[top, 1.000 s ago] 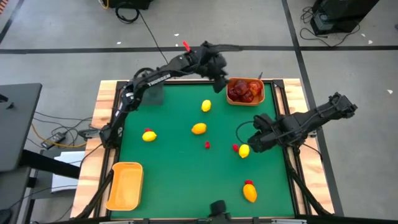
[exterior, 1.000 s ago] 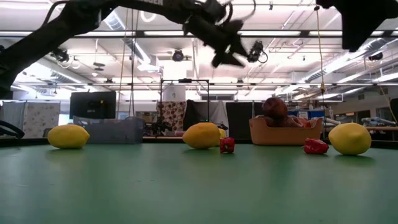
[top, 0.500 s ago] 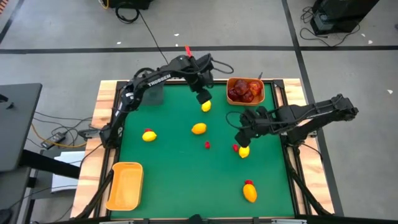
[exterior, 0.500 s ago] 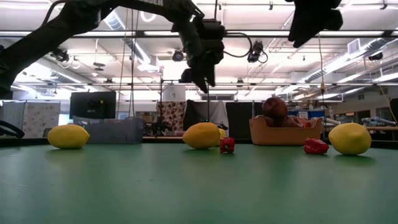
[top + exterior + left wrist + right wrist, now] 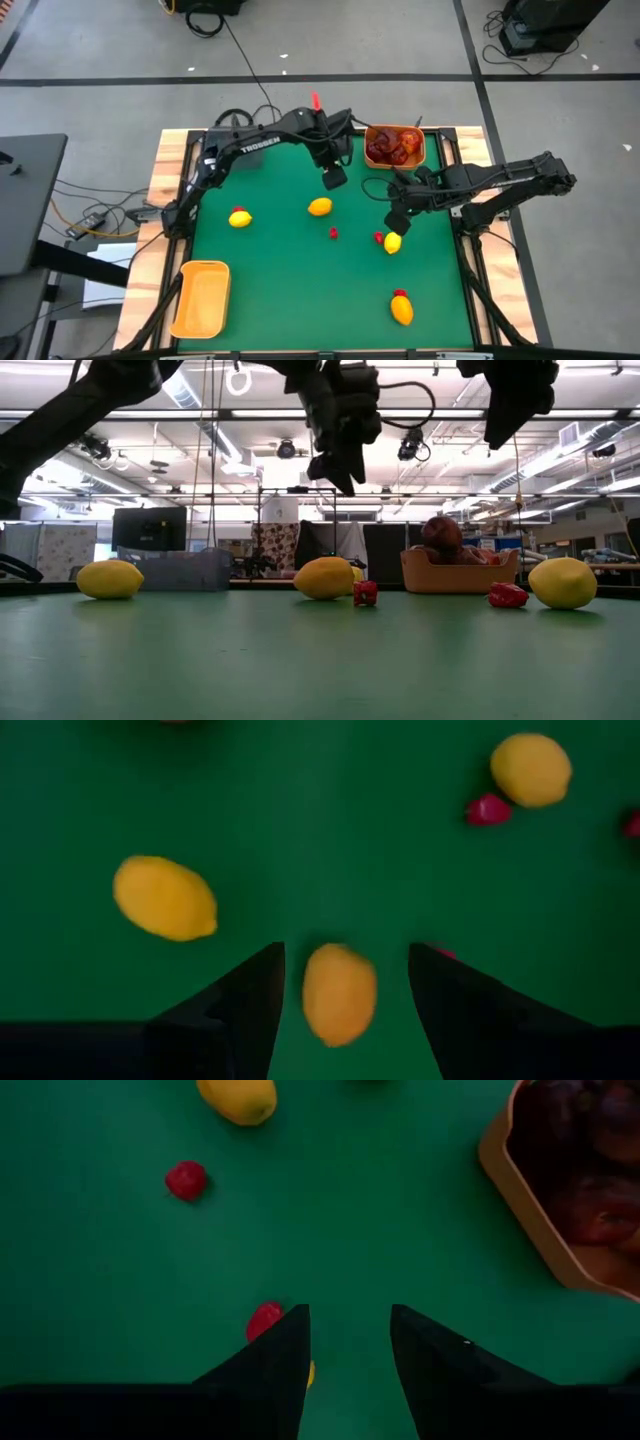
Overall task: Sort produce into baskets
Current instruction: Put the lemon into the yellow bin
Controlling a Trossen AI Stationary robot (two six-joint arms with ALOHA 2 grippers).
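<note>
Lemon lies on green mat under left gripper, near mat's far edge. L wrist view shows it, left of the parted fingers, untouched, long axis slanting across them; high view hides it beneath the arm. Low view shows L gripper well above mat. Right gripper hangs over another lemon and red bit, fingers apart, empty. Far orange basket holds dark red fruit.

lemons: five yellow ones loose on the green mat, one mid-table | red bits scattered | orange bin full of dark red fruit | other orange bin empty, near-left corner
</note>
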